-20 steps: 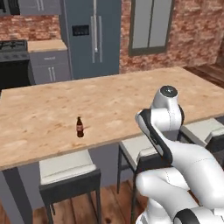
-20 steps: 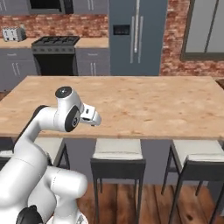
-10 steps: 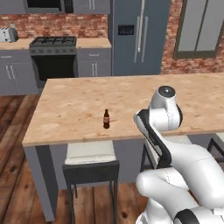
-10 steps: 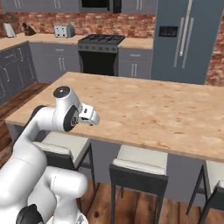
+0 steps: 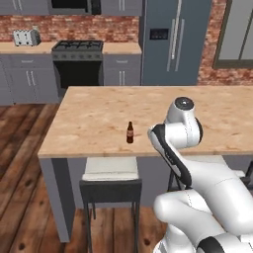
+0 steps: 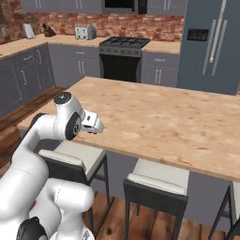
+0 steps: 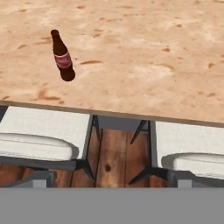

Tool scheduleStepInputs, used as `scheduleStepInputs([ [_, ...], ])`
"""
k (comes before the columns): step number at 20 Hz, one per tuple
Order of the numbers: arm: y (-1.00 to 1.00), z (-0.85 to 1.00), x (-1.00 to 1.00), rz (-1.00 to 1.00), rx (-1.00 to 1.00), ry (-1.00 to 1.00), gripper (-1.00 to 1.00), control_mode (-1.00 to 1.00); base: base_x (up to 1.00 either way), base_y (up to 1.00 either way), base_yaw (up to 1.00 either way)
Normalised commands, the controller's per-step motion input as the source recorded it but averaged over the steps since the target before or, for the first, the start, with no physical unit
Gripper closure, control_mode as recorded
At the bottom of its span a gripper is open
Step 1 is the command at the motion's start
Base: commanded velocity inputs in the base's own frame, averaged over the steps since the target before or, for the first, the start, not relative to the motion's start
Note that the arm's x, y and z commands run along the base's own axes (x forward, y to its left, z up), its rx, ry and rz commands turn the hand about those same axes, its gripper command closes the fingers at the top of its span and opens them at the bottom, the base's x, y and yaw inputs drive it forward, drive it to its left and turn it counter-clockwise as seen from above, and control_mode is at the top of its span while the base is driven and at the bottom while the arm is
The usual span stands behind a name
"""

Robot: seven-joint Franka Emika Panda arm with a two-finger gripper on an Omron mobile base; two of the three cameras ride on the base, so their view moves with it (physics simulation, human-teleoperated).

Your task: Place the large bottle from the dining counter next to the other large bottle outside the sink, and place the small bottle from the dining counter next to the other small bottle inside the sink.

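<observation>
Left base view: the small bottle [image 5: 130,132] is seen upright on the dining counter [image 5: 89,123], near the front edge, just to the left of the folded arm and clear of it. Nothing else is seen on the wooden top; the large bottle is not made out on the visible part. In the hand view the same bottle [image 7: 62,55] is placed upper left, brown with a red label, standing free on the wood, with two white stool seats [image 7: 39,135] below the counter lip. The gripper [image 6: 95,124] is carried at counter height over the near edge, well apart from the bottle; its fingers are hard to read in the pictures, but the jaws are taken as fully spread and nothing is held. Judgement on the step in hand: the bottle is to be approached and picked. The hand should be swung toward the bottle until it is centred, then lowered so the label band is straddled, and only then closed; a tiny, narrow, top-heavy bottle is likely to be tipped by a sideways brush. Hidden or unclear: the fingertips are not resolved in the hand view, the sink and both other bottles lie outside these pictures, and the counter's right end is cut off by the picture's edge.
</observation>
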Motion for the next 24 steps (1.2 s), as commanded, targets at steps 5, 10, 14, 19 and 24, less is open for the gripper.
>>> scheduleStepInputs([
  [5,0.0,0.0,0.0,0.0,0.0,0.0,-1.0,1.0,0.07,0.18,0.01],
  [10,0.0,0.0,0.0,0.0,0.0,0.0,-1.0,1.0,0.01,0.39,0.0],
  [14,0.0,0.0,0.0,0.0,0.0,0.0,-1.0,1.0,0.0,0.41,-0.02],
  [19,0.0,0.0,0.0,0.0,0.0,0.0,-1.0,1.0,0.0,0.33,-0.04],
  [24,0.0,0.0,0.0,0.0,0.0,0.0,-1.0,1.0,0.0,0.25,-0.05],
])
